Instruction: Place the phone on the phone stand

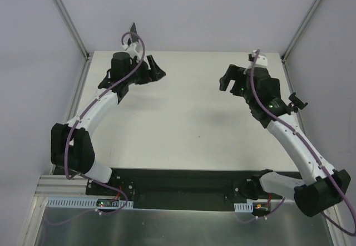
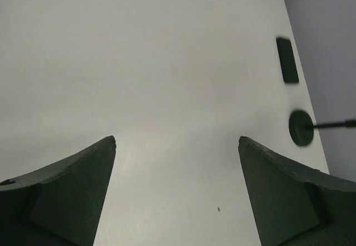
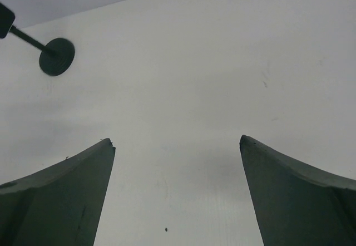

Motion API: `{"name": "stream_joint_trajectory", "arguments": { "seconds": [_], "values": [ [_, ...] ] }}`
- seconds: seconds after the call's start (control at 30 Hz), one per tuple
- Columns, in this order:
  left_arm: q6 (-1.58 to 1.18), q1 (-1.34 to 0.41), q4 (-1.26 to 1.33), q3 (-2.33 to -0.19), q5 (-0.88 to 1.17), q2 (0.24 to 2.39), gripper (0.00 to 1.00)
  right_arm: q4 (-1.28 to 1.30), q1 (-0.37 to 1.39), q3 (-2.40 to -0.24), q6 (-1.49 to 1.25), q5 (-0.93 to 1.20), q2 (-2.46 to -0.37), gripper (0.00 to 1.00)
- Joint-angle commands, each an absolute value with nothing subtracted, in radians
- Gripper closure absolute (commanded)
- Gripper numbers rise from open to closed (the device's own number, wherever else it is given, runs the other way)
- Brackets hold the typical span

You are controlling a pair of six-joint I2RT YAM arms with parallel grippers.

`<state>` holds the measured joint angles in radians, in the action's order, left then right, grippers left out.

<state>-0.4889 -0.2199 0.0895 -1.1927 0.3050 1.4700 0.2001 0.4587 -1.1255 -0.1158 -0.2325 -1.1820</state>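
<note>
your left claw (image 2: 177, 140) is spread wide with nothing between its fingers; in the left wrist view only bare white table (image 2: 139, 62) shows in the gap. your right claw (image 3: 177, 140) is spread just as wide and is also empty, over open tabletop.

the phone (image 2: 287, 60) is not on the stand. in the left wrist view you will find it at the upper right of the frame, a dark rectangle lying flat on the table, close to the table's edge where the pale purple wall (image 2: 334, 45) begins. the phone stand (image 2: 301, 127) sits below it in the same frame, near that same edge. the two are near each other but apart, with a strip of table between them. the stand shows a round dark base, and a thin rod runs off to the right edge of the frame.

in the right wrist view the stand appears again at the upper left, the round base on the table and the rod slanting up to a small dark head (image 3: 4, 19) cut off by the corner. the phone does not show in that view.

from the top view your two arms reach to the far half of the table, the claws well apart, one left of centre and one right of centre. i cannot pick out the phone there.
</note>
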Motion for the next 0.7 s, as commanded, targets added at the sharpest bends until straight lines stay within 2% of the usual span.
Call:
{"name": "stream_joint_trajectory", "arguments": {
  "seconds": [0.0, 0.13, 0.27, 0.37, 0.6, 0.67],
  "values": [
    [-0.497, -0.273, -0.024, -1.256, 0.548, 1.451, 0.09, 0.466, 0.312, -1.065, -0.252, -0.250, -1.001, 0.03],
    [-0.465, -0.311, -0.026, -1.213, 0.561, 1.391, 0.08, 0.535, 0.082, -0.989, -0.253, -0.220, -0.875, 0.03],
    [-0.459, -0.330, -0.028, -1.207, 0.569, 1.377, 0.08, 0.563, -0.322, -0.948, -0.293, 0.115, -0.911, 0.03],
    [-0.506, -0.330, -0.026, -1.227, 0.641, 1.399, 0.09, 0.526, -0.472, -0.913, -0.383, 0.224, -0.959, 0.03],
    [-0.531, -0.336, -0.020, -1.215, 0.646, 1.390, 0.10, 0.410, -0.500, -0.890, -0.397, 0.100, -1.012, 0.01],
    [-0.544, -0.336, -0.017, -1.216, 0.658, 1.391, 0.10, 0.410, -0.500, -0.922, -0.348, 0.077, -1.029, 0.05]
  ]
}}
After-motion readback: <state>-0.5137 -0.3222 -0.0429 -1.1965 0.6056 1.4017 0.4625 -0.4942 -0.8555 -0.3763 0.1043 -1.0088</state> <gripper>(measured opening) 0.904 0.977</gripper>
